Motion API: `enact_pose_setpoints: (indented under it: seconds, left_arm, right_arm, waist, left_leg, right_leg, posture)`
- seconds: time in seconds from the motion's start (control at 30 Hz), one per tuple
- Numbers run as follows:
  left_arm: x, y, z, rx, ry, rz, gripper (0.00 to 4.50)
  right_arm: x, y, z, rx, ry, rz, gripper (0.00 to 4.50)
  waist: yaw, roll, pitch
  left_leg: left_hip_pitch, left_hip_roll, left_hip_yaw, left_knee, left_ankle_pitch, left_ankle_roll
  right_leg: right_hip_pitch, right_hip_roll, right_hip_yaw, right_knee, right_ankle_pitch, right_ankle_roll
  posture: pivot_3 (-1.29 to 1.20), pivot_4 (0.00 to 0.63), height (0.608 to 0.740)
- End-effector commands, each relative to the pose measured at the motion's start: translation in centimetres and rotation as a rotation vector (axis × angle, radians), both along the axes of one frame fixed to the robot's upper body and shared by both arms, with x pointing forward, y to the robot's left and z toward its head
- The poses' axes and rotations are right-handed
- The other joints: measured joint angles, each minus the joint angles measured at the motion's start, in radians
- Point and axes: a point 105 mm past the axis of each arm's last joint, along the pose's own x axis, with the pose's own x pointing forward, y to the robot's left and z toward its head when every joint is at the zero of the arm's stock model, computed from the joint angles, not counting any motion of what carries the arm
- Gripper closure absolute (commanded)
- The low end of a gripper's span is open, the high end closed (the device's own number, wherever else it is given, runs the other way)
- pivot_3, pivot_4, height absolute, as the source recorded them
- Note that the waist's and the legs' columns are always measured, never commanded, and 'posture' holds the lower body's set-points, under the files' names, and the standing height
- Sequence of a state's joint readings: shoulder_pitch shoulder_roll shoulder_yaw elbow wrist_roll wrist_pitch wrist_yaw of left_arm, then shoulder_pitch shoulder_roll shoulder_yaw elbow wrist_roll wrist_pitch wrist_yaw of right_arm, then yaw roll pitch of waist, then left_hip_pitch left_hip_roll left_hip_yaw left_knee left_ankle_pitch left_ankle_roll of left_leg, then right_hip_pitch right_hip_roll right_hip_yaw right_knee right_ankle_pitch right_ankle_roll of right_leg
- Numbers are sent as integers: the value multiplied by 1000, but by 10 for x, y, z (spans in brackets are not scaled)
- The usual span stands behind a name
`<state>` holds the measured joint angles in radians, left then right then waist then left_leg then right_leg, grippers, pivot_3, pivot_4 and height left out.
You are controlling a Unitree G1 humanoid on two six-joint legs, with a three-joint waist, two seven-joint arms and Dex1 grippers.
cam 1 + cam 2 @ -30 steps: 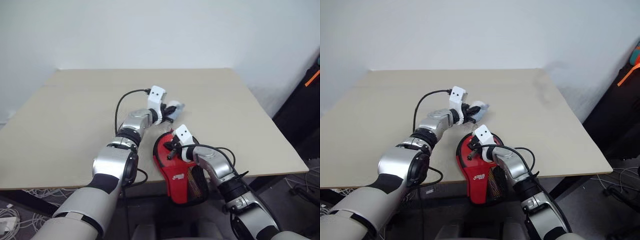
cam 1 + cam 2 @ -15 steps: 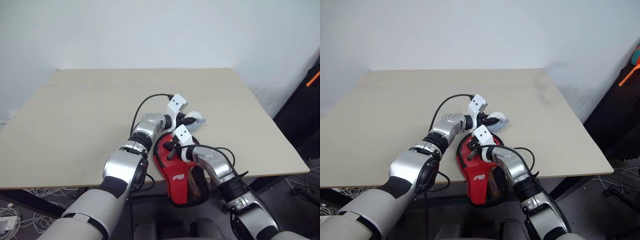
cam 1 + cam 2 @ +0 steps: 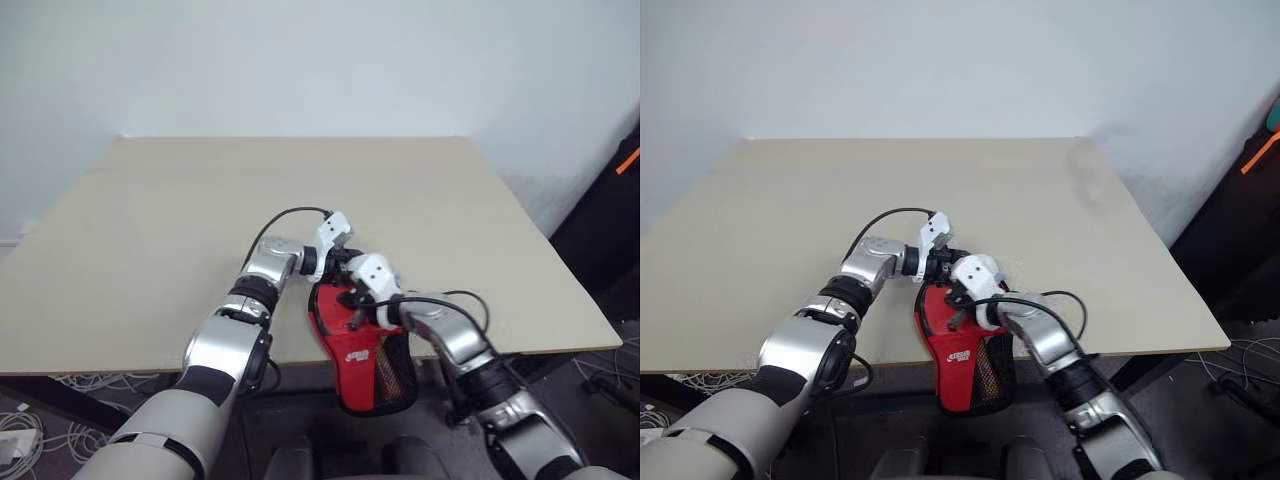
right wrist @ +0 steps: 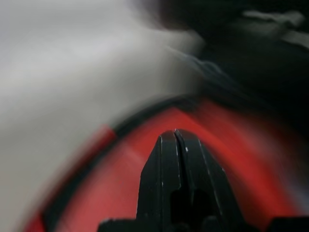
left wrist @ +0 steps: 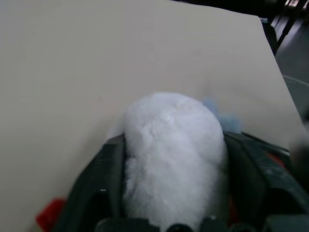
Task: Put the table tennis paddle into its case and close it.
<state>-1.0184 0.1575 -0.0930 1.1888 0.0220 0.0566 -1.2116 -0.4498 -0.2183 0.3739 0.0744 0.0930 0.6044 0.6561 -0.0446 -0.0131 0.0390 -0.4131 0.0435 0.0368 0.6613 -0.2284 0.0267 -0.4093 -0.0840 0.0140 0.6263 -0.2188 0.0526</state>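
Paddle: the table tennis paddle (image 3: 338,312) cannot be made out; the red showing is the case's own fabric.
Case: it is lying at the near edge of the counter (image 3: 150,230), its round end on the top and its narrow mesh end hanging past the edge.
Right gripper: the right gripper (image 4: 176,145) is pointing down over the red fabric with its two fingers pressed together and nothing between them; whether it is touching the case cannot be told.
Left gripper: the left gripper (image 3: 345,262) is reaching in just beside the case's round end, its fingers spread around a fluffy white object (image 5: 174,154) sitting between them; whether they are pinching it or merely flanking it cannot be told.
Stage, as a judgement: the paddle seems to be in, with closing remaining.
Risk: the overhanging case is likely balancing poorly, so a push from either gripper could be tipping it off the counter.
The white object seems to be the zip pull for the left gripper to grasp.
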Motion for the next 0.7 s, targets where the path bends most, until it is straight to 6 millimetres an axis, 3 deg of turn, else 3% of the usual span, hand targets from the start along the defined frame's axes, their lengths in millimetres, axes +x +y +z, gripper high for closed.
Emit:
enact_pose_setpoints:
  seconds: [0.03, 0.3, 0.43, 0.6, 0.7]
  left_arm:
    - [-2, -4, 2, -3, 5, -15, 108]
    - [-3, -7, 2, -27, 23, -16, 48]
    - [-5, -8, 7, -38, 12, -43, 48]
    - [-5, -5, 22, -67, -33, -88, 48]
    - [-6, 4, 45, -122, -67, -113, 638]
  right_arm:
    - [-13, -2, 31, 31, -45, 79, 4500]
    - [-49, -32, 64, 27, -17, 184, 4500]
    - [-57, -47, 84, 40, -18, 207, 4500]
    - [-40, -61, 113, 77, -71, 163, 4500]
    - [-17, -70, 131, 110, -111, 78, 3905]
  waist:
    - [0, 0, 0]
    - [1, 0, 0]
    - [1, 0, 0]
    - [0, 0, 1]
    - [0, 0, 1]
  left_leg:
    - [0, 0, 0, 0, 0, 0]
    - [-1, 0, 0, 1, -1, 1]
    - [-1, 0, 0, 2, -1, 1]
    - [0, 0, 1, 1, -1, 1]
    - [0, 0, 0, 1, -1, 1]
  right_leg:
    - [0, 0, 0, 0, 0, 0]
    - [1, 0, 0, -1, 0, 0]
    - [0, 0, 0, -1, 0, 0]
    - [0, 0, 0, -1, 0, 0]
    - [0, 0, 0, -1, 0, 0]
  posture:
    - [0, 0, 740]
    - [0, 0, 740]
    - [0, 0, 740]
    - [0, 0, 740]
    - [0, 0, 740]
